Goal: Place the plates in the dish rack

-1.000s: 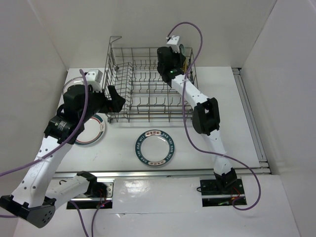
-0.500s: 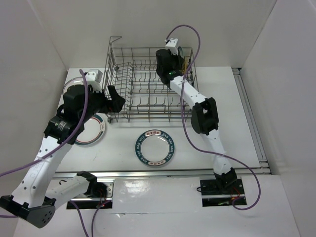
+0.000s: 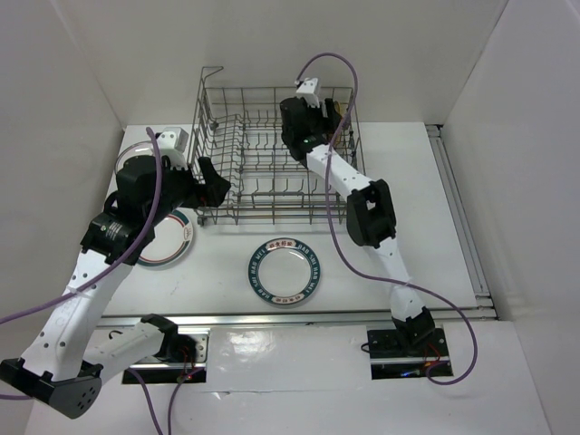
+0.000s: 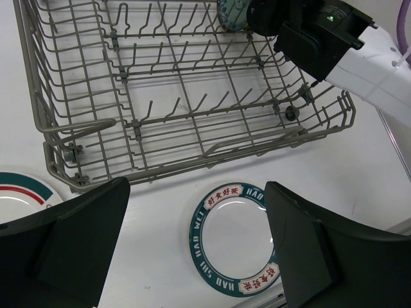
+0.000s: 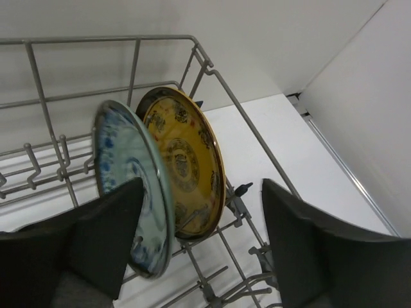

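Two plates stand upright in the far right corner of the dish rack (image 5: pixel 96 40): a teal-blue patterned plate (image 5: pixel 125 173) and, just behind it, a yellow plate (image 5: pixel 186 160). My right gripper (image 5: pixel 202 256) hangs over them, open and holding nothing, its left finger (image 5: pixel 96 244) close beside the blue plate. A white plate with a dark blue lettered rim (image 3: pixel 285 272) lies flat in front of the rack (image 3: pixel 263 216). It also shows in the view from my left gripper (image 4: pixel 196 250), which is open and empty above the rack's front left corner. A teal-rimmed plate (image 3: pixel 168 240) lies at the left.
The rack's upright tines (image 4: pixel 192 106) fill its middle and left rows, with no plates there. The right arm's body (image 4: pixel 321 32) reaches over the rack's far right. White walls close in the back and sides. A metal rail (image 3: pixel 462 217) runs along the table's right edge.
My right gripper has opened and let go of the teal-blue plate, which now stands in the rack. Its wrist has shifted slightly left. The left arm has not moved.
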Controlling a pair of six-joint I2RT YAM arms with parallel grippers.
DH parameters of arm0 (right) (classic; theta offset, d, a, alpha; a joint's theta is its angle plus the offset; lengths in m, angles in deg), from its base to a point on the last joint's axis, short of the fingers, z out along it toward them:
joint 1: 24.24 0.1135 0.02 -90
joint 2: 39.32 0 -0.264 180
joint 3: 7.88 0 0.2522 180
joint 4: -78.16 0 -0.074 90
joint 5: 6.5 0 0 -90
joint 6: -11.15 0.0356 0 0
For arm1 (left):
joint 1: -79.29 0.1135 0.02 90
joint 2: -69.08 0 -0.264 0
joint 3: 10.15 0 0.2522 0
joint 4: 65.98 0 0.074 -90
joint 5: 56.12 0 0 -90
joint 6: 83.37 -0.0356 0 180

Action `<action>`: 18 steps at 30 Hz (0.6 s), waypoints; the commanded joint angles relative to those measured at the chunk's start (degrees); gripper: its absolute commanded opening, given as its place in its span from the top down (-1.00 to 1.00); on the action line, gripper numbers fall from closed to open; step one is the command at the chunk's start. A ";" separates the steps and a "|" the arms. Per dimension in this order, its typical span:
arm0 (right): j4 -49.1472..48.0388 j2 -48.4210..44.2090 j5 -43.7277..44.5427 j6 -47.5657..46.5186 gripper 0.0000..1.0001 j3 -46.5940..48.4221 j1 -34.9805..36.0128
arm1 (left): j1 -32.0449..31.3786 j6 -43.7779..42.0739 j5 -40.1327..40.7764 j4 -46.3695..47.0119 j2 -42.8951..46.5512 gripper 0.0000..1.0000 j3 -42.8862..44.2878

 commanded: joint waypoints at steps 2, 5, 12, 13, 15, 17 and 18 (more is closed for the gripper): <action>-4.14 -2.11 0.81 -0.35 -0.81 -0.76 1.05 | 0.21 0.57 -0.83 1.34 1.06 -1.00 0.23; -5.55 -5.26 2.73 -2.54 -1.00 -1.81 1.66 | 0.21 0.04 -0.83 1.34 1.06 -1.00 0.23; 1.26 -23.09 -0.83 -0.02 -1.00 -10.07 3.33 | 0.21 0.57 -2.14 1.34 1.06 -1.00 0.75; 9.14 -27.72 -2.08 3.22 -1.00 -10.07 3.33 | 0.21 1.09 -3.97 1.34 1.06 -1.00 0.76; 12.02 -33.19 -1.48 4.04 -1.00 -14.35 5.17 | 0.21 1.89 -5.56 1.34 1.06 -1.00 -0.20; 11.51 -43.52 -1.48 3.34 -1.00 -23.89 8.60 | 0.21 4.26 -6.97 1.34 1.93 -1.00 -2.82; 12.11 -47.07 -2.26 3.86 -1.00 -26.83 9.65 | 0.21 4.26 -7.59 1.87 2.46 -1.00 -3.89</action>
